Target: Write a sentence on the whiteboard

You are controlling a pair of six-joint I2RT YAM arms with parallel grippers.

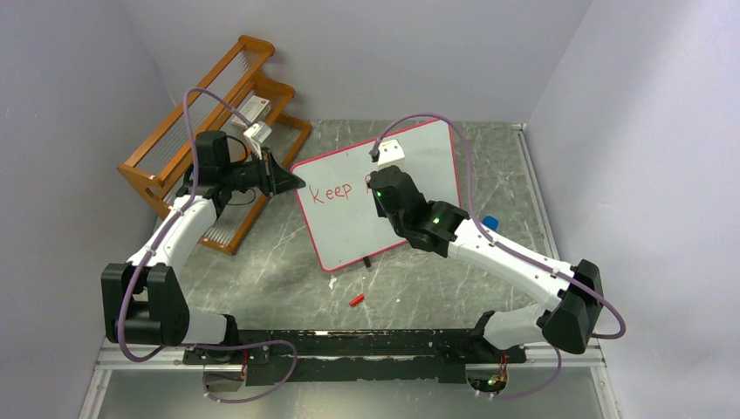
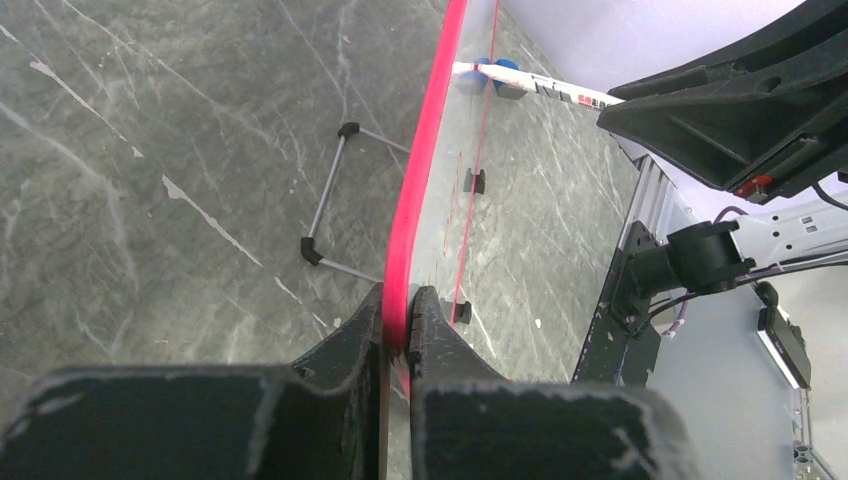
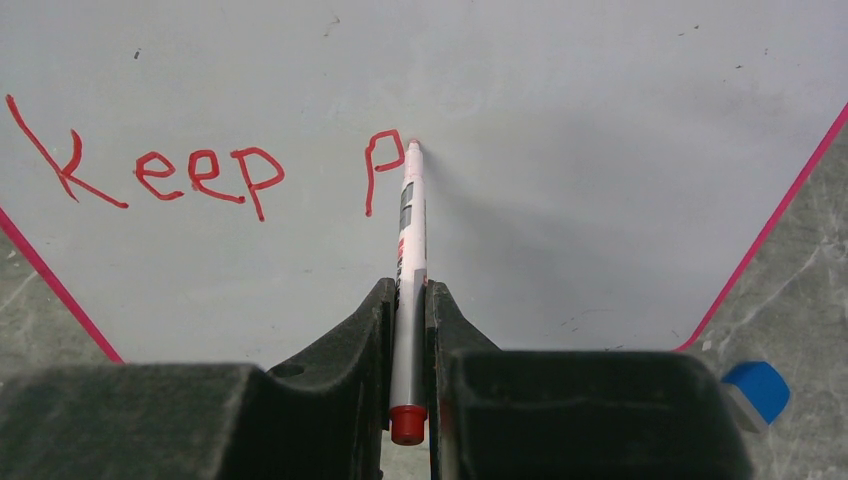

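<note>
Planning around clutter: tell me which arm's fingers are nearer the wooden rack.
Left. The left fingers pinch the whiteboard's edge right beside the rack; the right fingers hold a marker across the board, farther away.
</note>
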